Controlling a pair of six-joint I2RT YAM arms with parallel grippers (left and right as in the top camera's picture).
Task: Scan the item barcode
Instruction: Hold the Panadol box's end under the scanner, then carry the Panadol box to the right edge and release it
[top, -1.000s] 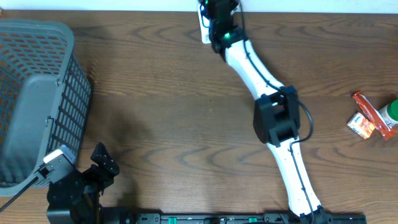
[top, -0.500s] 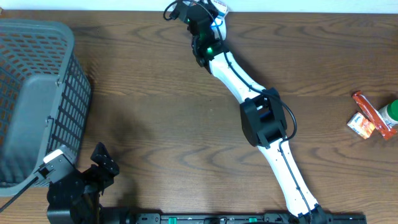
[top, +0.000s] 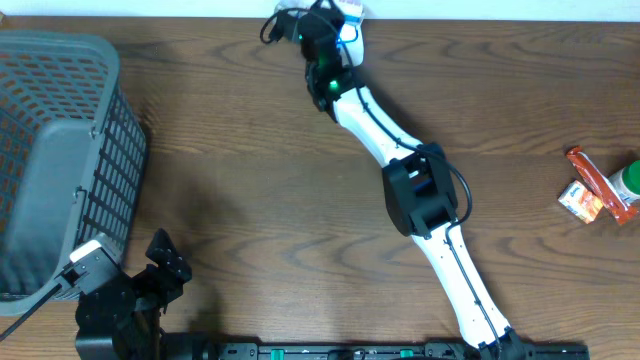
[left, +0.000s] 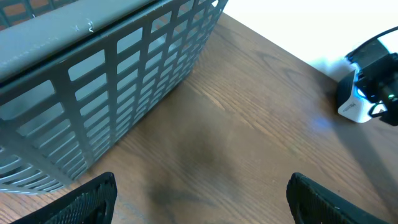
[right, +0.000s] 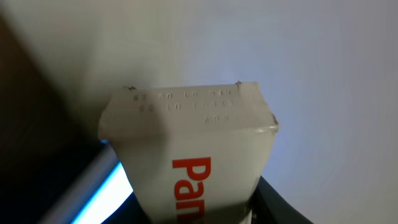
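Observation:
My right gripper (right: 199, 214) is shut on a white box (right: 186, 143) with red lettering, seen end-on in the right wrist view against a pale wall. A bright blue-white strip (right: 99, 190) shows low on its left. Overhead, the right arm reaches to the table's far edge, where the right gripper (top: 322, 25) sits next to a white and blue piece (top: 351, 12). The left wrist view shows that arm's black head beside a white shape with a blue glow (left: 354, 102). The left gripper (left: 199, 205) hangs open over bare wood near the front left corner, holding nothing.
A grey slatted basket (top: 60, 160) fills the left side, close to the left arm (top: 120, 300). Red and orange snack packets (top: 590, 190) and a green-capped bottle (top: 628, 180) lie at the right edge. The right arm's links (top: 425, 190) cross the table's middle.
The right arm has swung left along the far edge and its head has turned, with the white piece now on its right side. The left arm has not moved.

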